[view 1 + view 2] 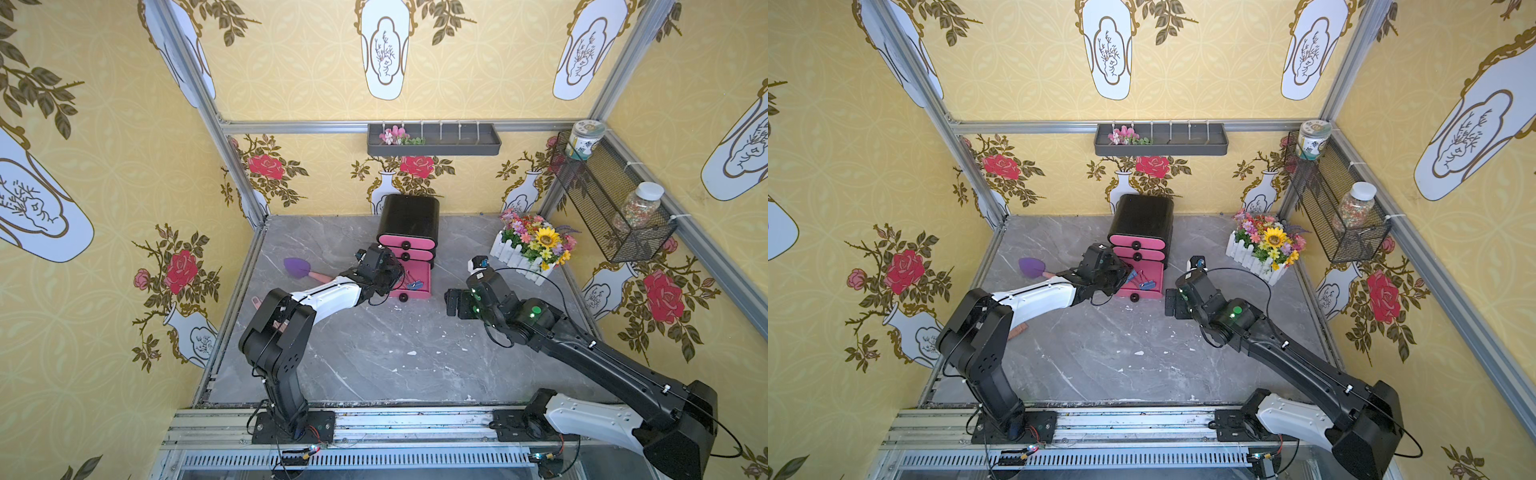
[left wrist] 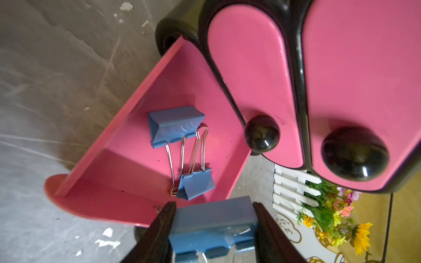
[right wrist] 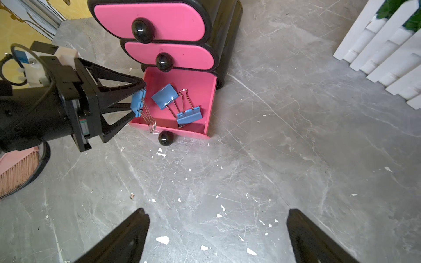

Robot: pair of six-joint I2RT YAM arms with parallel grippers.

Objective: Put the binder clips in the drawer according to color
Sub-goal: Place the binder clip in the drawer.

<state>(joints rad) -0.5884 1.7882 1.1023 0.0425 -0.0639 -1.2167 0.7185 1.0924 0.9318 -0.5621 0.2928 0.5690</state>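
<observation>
The left gripper (image 3: 139,100) is pinching a blue metal binder clip (image 3: 137,103) right above the side wall of the pulled-out pink bottom drawer (image 3: 211,100) in the small black cabinet (image 3: 227,34). Two more blue clips (image 3: 164,96) are lying inside it. The silver wire handles (image 3: 149,120) are dangling over the rim, so I think letting go here could snag them, or tip the clip out onto the table. The right gripper (image 3: 216,218) is hovering nearby with its fingers spread wide, holding nothing. White crumbs (image 3: 163,239) are dotting the grey marble-look tabletop (image 3: 296,136). Yellow rose wallpaper (image 1: 291,62) is wrapping the room.
</observation>
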